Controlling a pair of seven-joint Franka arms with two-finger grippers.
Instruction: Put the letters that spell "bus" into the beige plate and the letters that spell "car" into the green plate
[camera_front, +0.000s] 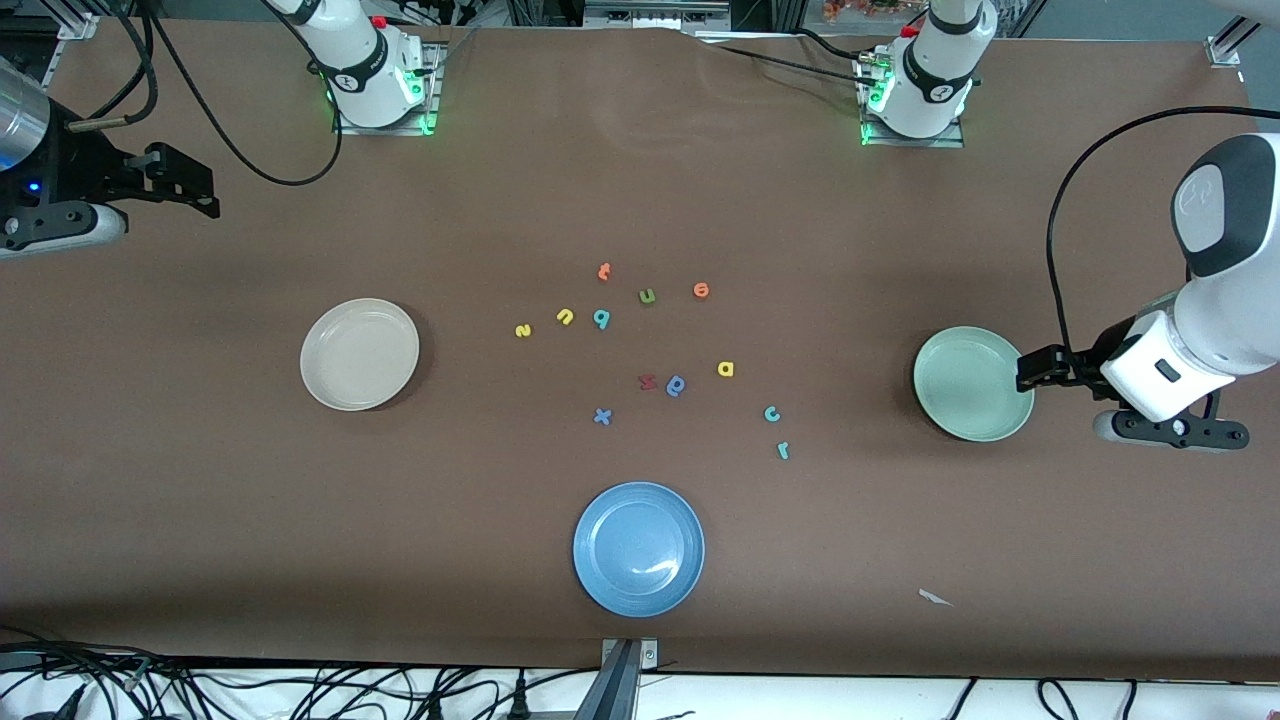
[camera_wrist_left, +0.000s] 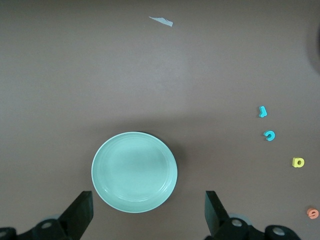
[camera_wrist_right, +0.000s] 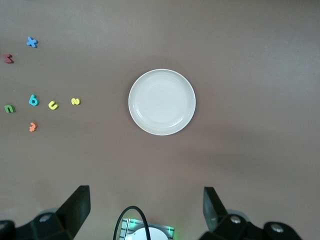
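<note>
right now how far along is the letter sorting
Nothing is done: the beige plate and green plate hold no letters. Nothing is in hand; the left gripper and right gripper are open. All twelve letters remain on the table.

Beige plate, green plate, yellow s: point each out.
beige plate (camera_front: 359, 354), front view, bare centre.
green plate (camera_front: 973, 384), front view, bare centre.
yellow s (camera_front: 523, 330), front view, middle of the letter.

Letters (camera_front: 650, 345) lie scattered mid-counter, btwn two plates. Beige plate (camera_front: 360, 354) sits twd right arm's end; green plate (camera_front: 973, 384) twd left arm's.
</note>
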